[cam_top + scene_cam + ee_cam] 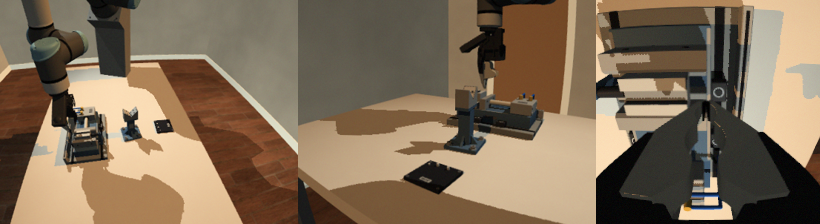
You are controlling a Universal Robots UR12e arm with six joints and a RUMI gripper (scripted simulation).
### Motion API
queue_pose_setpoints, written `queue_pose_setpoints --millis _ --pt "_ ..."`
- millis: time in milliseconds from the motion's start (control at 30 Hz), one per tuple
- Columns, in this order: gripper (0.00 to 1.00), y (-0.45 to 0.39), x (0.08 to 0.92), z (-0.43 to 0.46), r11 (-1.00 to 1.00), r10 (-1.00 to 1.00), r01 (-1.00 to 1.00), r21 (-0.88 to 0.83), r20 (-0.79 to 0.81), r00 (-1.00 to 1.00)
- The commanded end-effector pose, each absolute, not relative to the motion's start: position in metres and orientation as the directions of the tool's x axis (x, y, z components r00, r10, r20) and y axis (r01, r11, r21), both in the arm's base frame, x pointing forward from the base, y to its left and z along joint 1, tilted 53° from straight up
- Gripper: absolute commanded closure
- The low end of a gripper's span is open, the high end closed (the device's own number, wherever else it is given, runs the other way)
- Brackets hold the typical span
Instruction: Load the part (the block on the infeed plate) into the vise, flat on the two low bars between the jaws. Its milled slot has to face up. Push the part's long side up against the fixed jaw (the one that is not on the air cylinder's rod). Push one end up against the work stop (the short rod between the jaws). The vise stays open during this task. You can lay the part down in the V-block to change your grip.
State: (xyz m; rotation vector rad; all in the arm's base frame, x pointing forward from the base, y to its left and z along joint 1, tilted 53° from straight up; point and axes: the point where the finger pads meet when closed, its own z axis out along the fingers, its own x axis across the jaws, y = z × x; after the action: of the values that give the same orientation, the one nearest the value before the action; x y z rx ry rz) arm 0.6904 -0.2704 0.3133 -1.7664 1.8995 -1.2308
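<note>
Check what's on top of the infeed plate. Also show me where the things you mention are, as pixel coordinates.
On the infeed plate (161, 127) (440, 176): small pale pins (437, 165) near one edge and a pale label (168, 125) (428, 181). No block there. Its underside and whatever lies beneath are covered, so can't tell.

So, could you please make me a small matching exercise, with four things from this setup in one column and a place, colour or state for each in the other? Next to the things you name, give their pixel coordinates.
Things:
1. pincer (70, 126) (485, 87) (706, 102)
2. V-block (133, 113) (465, 99)
3. infeed plate (162, 126) (433, 178)
4. vise (86, 149) (511, 120) (661, 37)

Places, colours or states:
A. black and lying flat
B. mounted on top of an upright post (131, 125) (465, 124)
C. fitted with blue-and-brass connectors (78, 110) (521, 97) (687, 205) at one end
D. shut, with its tips together

Right pairs: 1-D, 2-B, 3-A, 4-C
</note>
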Motion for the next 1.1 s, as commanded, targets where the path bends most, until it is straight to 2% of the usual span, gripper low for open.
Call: queue_pose_setpoints --millis 0,1067 --pt "1.00 -0.2702 0.6905 0.3139 -0.105 -0.914 -0.684 -0.722 0.341 -0.220" --pt "1.00 -0.2719 0.6935 0.3113 -0.105 -0.914 -0.684 -0.722 0.341 -0.220"
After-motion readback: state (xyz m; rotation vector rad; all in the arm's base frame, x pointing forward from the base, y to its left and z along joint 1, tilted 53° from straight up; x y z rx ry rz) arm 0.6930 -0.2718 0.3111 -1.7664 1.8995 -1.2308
